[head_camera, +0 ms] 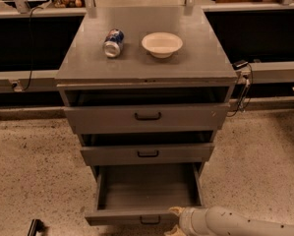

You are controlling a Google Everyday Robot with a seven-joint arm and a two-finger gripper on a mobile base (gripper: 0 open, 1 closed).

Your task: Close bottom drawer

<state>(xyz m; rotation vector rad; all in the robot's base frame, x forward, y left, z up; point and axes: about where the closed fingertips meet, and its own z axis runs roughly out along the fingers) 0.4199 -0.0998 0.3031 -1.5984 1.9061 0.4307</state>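
At the near right edge of the scene, the robot's pale arm [235, 224] is seen reaching in from the right, low over the speckled floor [33, 171]. Its gripper [173, 221] is placed at the front of the bottom drawer [146, 191], just right of the small black handle [150, 221]. Two tan fingertips [175, 211] are seen apart, one at the top edge of the drawer front and one lower, by the frame edge; whether they touch the front cannot be told.

The bottom drawer is pulled well out toward the near side from the foot of the grey metal cabinet [146, 68], and its shallow tray is shown bare. Above it, the middle drawer [146, 154] and the top drawer [146, 118] are each drawn out slightly, with dark gaps above their fronts. On the cabinet top, a drinks can [113, 42] is laid on its side to the left, and a white bowl [161, 44] is set upright just to its right, the two apart.
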